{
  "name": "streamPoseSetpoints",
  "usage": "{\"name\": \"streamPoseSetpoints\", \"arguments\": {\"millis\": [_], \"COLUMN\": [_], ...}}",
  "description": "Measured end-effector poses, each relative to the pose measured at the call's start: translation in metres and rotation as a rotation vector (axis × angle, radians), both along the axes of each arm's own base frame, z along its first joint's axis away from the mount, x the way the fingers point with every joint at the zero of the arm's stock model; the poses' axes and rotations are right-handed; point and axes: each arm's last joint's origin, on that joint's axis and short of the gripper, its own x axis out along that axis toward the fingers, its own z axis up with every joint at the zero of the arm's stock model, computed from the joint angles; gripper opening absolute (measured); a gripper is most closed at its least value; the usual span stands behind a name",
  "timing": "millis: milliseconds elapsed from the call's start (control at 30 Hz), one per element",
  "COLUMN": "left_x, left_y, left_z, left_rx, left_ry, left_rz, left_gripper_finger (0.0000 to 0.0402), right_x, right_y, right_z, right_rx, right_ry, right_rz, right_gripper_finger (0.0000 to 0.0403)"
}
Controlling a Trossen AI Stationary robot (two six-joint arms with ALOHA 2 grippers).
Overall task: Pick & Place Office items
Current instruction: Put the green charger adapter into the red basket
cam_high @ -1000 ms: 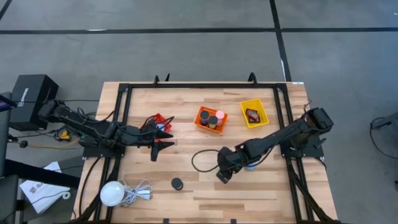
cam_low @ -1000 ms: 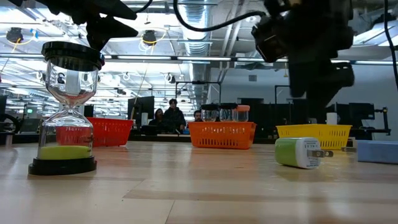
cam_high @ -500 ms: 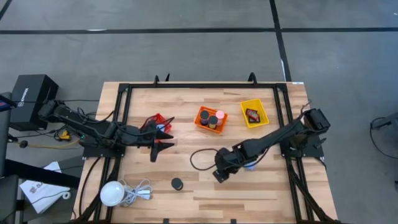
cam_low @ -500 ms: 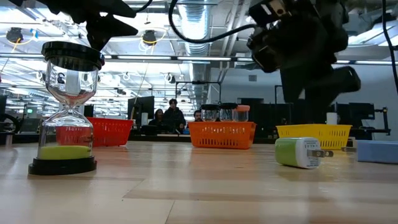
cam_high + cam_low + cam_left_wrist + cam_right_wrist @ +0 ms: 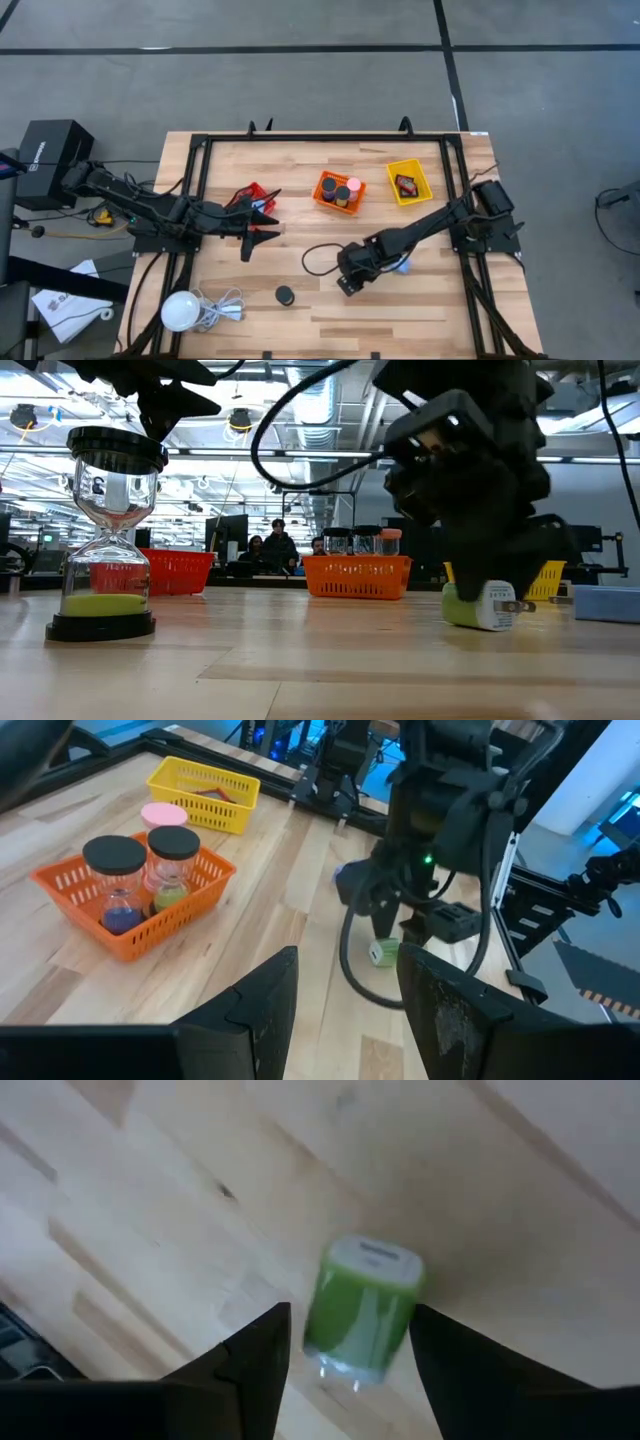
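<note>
right claw (image 5: 345,1350): my fingers are apart, straddling the green charger (image 5: 362,1308), not pinching it yet

green charger: lying on its side on the table (image 5: 300,310), just beside a blue block (image 5: 402,266)

left claw (image 5: 262,223): parked by the red basket (image 5: 250,195), fingers apart, nothing in it

why: low and centred so I can squeeze its flat sides

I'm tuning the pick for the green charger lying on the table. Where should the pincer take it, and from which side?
Probably across the green charger's two broad green flanks, coming straight down from above. It lies on its side on the table, prongs level, so the flanks are exposed. The right pincer already straddles it, open.
</note>
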Motion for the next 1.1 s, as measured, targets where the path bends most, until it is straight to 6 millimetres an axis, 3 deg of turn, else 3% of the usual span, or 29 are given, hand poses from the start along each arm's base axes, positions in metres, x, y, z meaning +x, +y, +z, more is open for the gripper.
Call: {"name": "streamPoseSetpoints", "arguments": {"millis": [400, 567, 767, 900, 1100], "left_x": [0.0, 0.0, 0.0, 0.0, 0.0], "left_y": [0.0, 0.0, 0.0, 0.0, 0.0], "left_z": [0.0, 0.0, 0.0, 0.0, 0.0], "left_rx": [0.003, 0.003, 0.003, 0.003, 0.003], "left_ry": [0.001, 0.0, 0.001, 0.0, 0.0], "left_rz": [-0.001, -0.001, -0.001, -0.001, -0.001], "left_gripper_finger": [0.0168, 0.0168, 0.0168, 0.0168, 0.0168], "right_x": [0.009, 0.009, 0.011, 0.013, 0.018], "right_y": [-0.012, -0.017, -0.023, -0.033, -0.048], "right_z": [-0.018, -0.024, -0.025, -0.025, -0.008], "right_rx": [0.029, 0.031, 0.041, 0.085, 0.1], "right_ry": [0.009, 0.009, -0.002, -0.014, -0.117], "right_rz": [0.129, 0.213, 0.244, 0.271, 0.377], "right_gripper_finger": [0.0194, 0.0171, 0.0135, 0.0143, 0.0143]}}
